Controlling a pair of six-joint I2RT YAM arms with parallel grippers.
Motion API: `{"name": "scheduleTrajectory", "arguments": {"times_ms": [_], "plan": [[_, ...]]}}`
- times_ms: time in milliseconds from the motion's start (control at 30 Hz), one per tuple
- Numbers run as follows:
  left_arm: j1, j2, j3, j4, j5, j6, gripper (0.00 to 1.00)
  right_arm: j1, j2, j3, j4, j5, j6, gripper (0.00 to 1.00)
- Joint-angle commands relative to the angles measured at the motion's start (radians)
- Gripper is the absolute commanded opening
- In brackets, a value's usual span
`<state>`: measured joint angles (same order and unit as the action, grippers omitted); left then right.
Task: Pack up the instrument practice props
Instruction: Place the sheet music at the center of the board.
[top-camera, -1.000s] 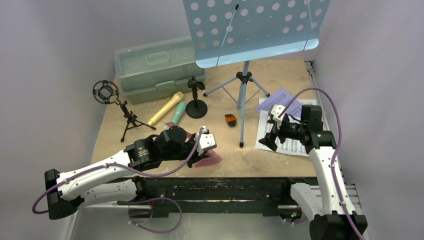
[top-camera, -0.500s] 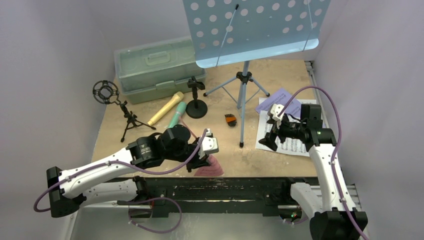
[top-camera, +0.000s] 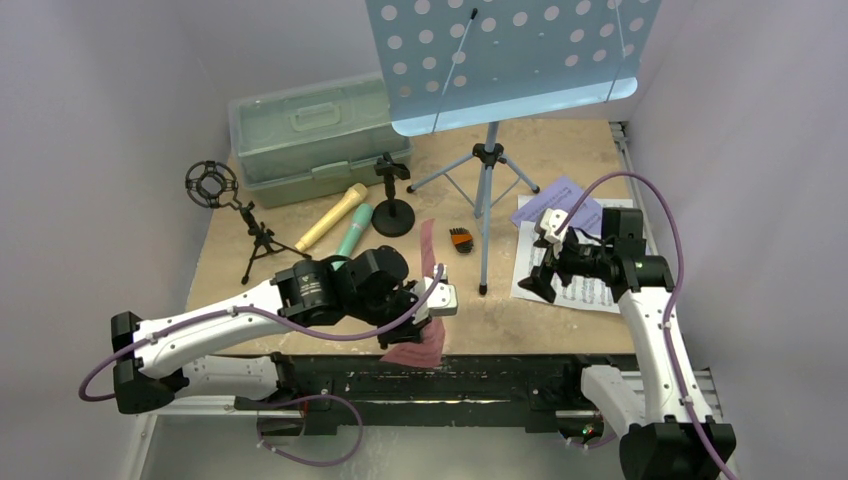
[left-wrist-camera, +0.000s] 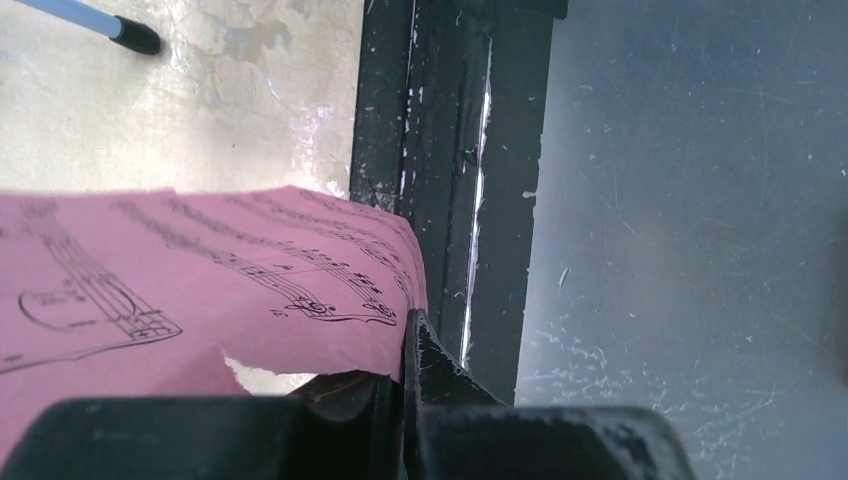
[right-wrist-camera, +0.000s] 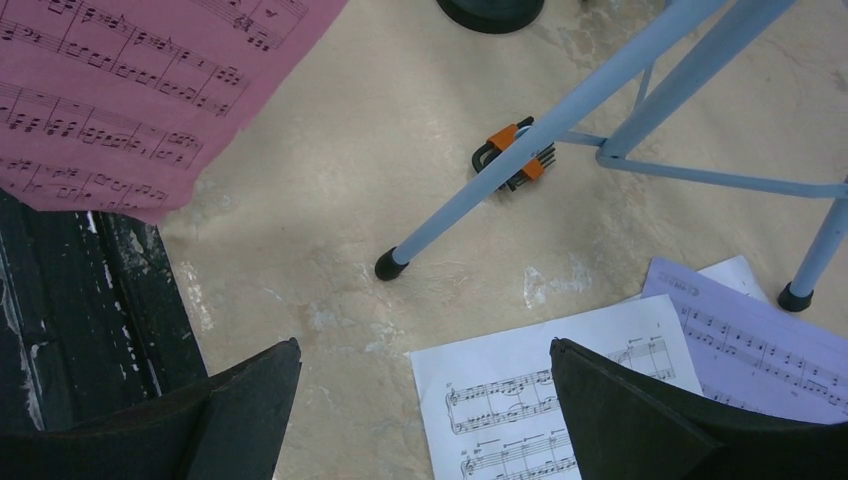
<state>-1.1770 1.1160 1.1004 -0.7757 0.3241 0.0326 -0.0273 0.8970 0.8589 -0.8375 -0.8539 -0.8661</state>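
Note:
My left gripper (top-camera: 425, 325) is shut on an edge of the red music sheet (left-wrist-camera: 200, 270), which hangs curled over the table's near edge (top-camera: 418, 350). My right gripper (right-wrist-camera: 423, 345) stands open high above the left edge of the white music sheet (right-wrist-camera: 530, 400), holding nothing. A purple sheet (right-wrist-camera: 760, 340) lies partly under the white one. The light-blue music rack (top-camera: 500, 60) stands on its tripod mid-table. The tan microphone (top-camera: 332, 217) and the teal microphone (top-camera: 354, 228) lie side by side. Near them are the round-base mic holder (top-camera: 392, 212) and the ring-top tripod holder (top-camera: 225, 200).
A pale green case (top-camera: 310, 135) sits shut at the back left. A small orange-and-black hex key set (top-camera: 460, 240) lies beside a rack leg (right-wrist-camera: 560, 120). The black rail (left-wrist-camera: 450, 150) runs along the near table edge, and walls close in both sides.
My left gripper has turned and moved a little toward the near edge, carrying the red sheet, which now curls up beside the gripper. The right arm has not moved.

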Motion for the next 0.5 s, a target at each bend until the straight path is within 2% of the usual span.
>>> {"name": "scheduleTrajectory", "arguments": {"times_ms": [0,267,467], "plan": [[-0.004,0.006,0.075,-0.105,-0.038,0.046,0.0,0.002,0.012,0.055,-0.018,-0.005,-0.027,0.99],[-0.004,0.021,0.08,-0.187,-0.17,0.107,0.0,0.003,0.034,0.088,-0.04,-0.007,-0.046,0.99],[-0.004,0.04,0.112,-0.2,-0.23,0.129,0.0,0.004,0.054,0.14,-0.14,-0.073,-0.133,0.99]]}}
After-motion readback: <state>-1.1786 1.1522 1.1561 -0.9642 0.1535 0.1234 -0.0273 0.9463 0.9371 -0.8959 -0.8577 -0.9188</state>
